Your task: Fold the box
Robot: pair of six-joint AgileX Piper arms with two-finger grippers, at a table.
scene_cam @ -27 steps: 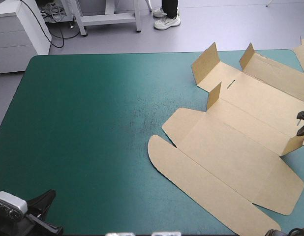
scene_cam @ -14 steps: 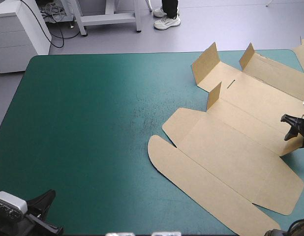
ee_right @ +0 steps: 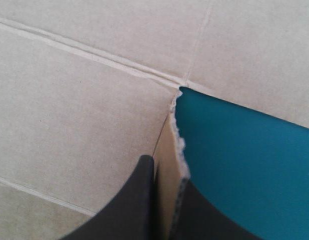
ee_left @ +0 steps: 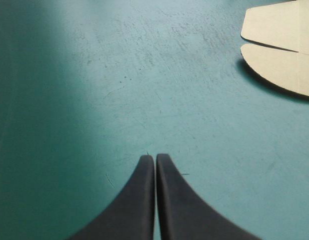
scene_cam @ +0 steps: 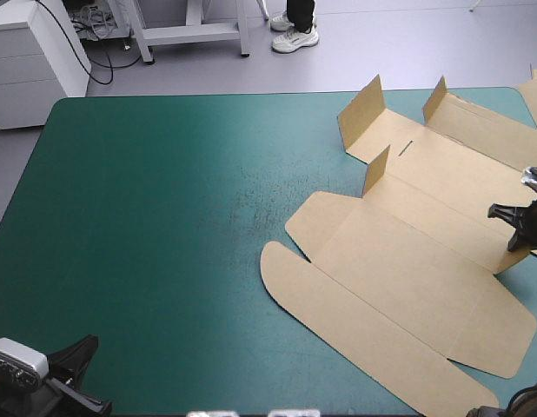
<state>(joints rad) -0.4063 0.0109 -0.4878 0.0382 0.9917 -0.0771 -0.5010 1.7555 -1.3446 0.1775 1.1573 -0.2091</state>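
1. The brown box (scene_cam: 407, 261) lies mostly flat on the teal-green table (scene_cam: 164, 217), over toward 3 o'clock, with a few small flaps raised.
2. The right gripper (scene_cam: 516, 224), at the box's 3 o'clock edge, has its black fingers pinched on an upright side flap.
3. The left gripper (ee_left: 155, 159) hangs near the table's 7 o'clock corner, fingers pressed together on nothing, well apart from the box.

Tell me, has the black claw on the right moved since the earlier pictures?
Yes. The right gripper has come farther in from the right edge of the table, leftward over the box, whose raised flap it grips.
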